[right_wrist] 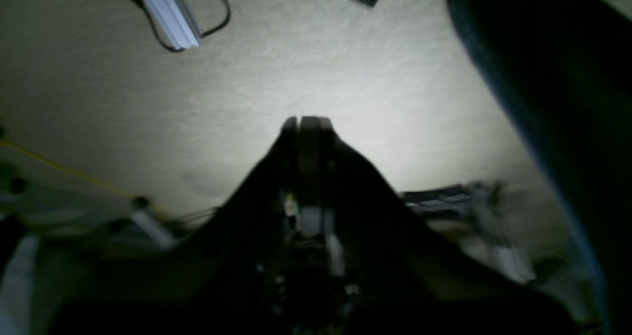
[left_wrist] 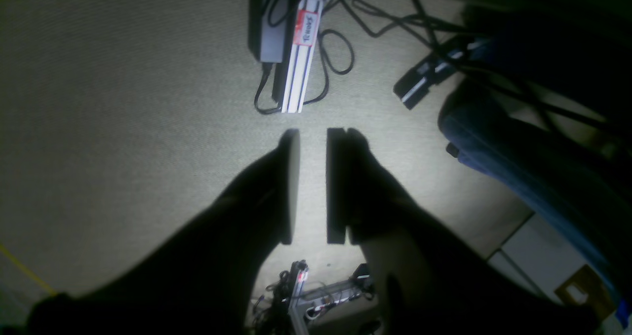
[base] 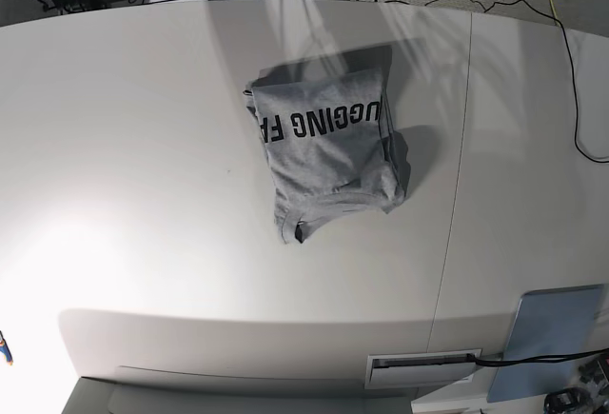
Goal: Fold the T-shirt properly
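The heather-grey T-shirt point(base: 328, 147) lies folded into a compact bundle on the white table point(base: 143, 147), black block lettering facing up, a sleeve end sticking out at its near-left corner. Neither arm appears in the base view. In the left wrist view my left gripper point(left_wrist: 312, 132) hangs over beige carpet, its jaws apart with nothing between them. My right gripper point(right_wrist: 306, 123) is shut on nothing, also over carpet. The T-shirt is out of both wrist views.
A flat grey-blue panel point(base: 552, 338) leans at the table's near right corner. On the floor lie an aluminium rail point(left_wrist: 301, 54), a dark power brick point(left_wrist: 269, 24) and black cables point(left_wrist: 340, 54). Something dark blue point(left_wrist: 518, 162) sits to the right.
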Controlling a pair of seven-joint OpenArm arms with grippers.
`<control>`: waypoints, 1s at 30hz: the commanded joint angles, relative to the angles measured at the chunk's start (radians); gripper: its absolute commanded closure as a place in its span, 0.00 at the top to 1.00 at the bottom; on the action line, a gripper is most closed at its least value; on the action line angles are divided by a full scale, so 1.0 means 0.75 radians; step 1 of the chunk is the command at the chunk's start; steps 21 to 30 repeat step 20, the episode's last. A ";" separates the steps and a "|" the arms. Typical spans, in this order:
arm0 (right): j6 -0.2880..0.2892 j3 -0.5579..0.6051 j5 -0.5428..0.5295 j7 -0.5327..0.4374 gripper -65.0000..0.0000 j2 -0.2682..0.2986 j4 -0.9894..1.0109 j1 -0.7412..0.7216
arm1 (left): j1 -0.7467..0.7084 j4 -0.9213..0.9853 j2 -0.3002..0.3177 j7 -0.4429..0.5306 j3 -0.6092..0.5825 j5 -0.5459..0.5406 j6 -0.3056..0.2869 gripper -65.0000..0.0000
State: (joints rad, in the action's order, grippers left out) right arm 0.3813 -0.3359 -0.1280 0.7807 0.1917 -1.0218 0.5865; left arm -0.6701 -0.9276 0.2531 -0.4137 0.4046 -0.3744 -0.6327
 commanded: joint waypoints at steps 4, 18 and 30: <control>0.132 -0.005 0.003 -0.169 0.00 0.043 0.327 -0.169 | 0.183 0.287 0.016 0.087 -0.097 0.041 0.063 0.18; 0.182 -0.005 0.045 -0.345 0.00 0.047 0.588 -0.439 | 0.596 0.660 -0.162 0.134 -0.260 0.174 0.406 0.18; 0.182 -0.005 0.067 -0.346 0.00 0.048 0.588 -0.438 | 0.607 0.675 -0.181 0.135 -0.260 0.220 0.426 0.18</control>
